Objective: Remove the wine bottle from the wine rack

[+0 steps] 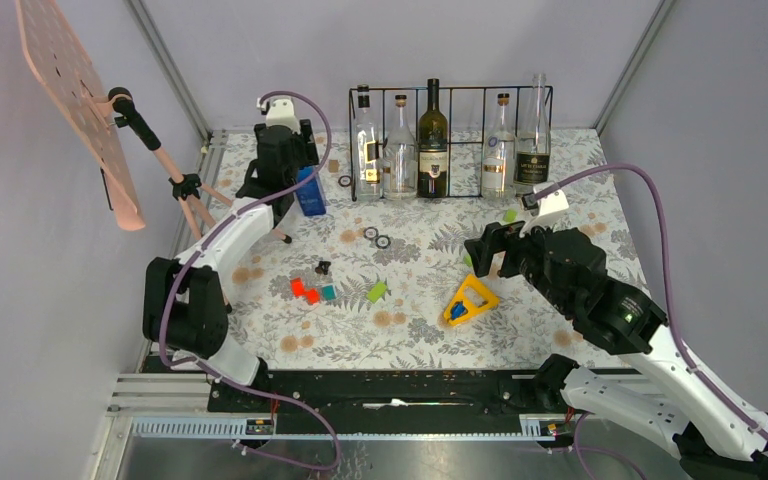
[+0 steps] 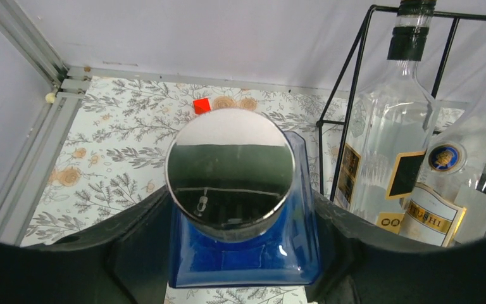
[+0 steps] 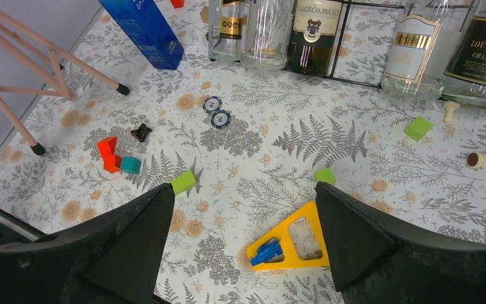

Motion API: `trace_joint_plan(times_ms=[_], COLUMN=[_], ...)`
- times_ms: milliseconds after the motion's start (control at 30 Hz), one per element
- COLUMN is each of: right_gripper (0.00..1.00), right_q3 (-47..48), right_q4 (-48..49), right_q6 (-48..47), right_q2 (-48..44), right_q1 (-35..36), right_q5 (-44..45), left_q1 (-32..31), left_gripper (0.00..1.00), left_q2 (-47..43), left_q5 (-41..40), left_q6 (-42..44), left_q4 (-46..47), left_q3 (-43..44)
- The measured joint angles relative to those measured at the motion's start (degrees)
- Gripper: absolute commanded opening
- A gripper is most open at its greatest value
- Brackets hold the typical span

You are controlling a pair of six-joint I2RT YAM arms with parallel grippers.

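A robotics lab cell: plain grey wall panels (image 1: 410, 40) framed by aluminium posts (image 1: 172, 70) enclose a fern-printed table (image 1: 420, 345); white-and-black robot arms (image 1: 235, 232) bolt to a black metal rail (image 1: 360, 388) along the near edge.

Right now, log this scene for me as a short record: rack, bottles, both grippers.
rack: black wine rack, at the far side
in rack: four clear bottles and one dark bottle, third in the row
outside rack: blue bottle, just left of the rack's left end
left gripper: closed on the blue bottle
right gripper: open, empty, near the yellow triangle
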Motion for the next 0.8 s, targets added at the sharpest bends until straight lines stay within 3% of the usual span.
trace_joint_plan(times_ms=[500,800], right_gripper=[0.90,0.90], right_q3=[-2.69,-3.23], right_q4=[-1.33,-1.51], right_q6=[0.09,0.52], right_q2=[-1.42,-1.57], right_q1=[0.00,0.00], right_q5=[0.11,0.15], left_q1=[0.70,-0.35], left_gripper=[0.03,0.01], left_q2=[8.79,9.57], left_q5=[8.74,5.92], left_q6=[-2.95,-0.04], left_q4=[2.95,2.25], left_q3=[7.78,8.85])
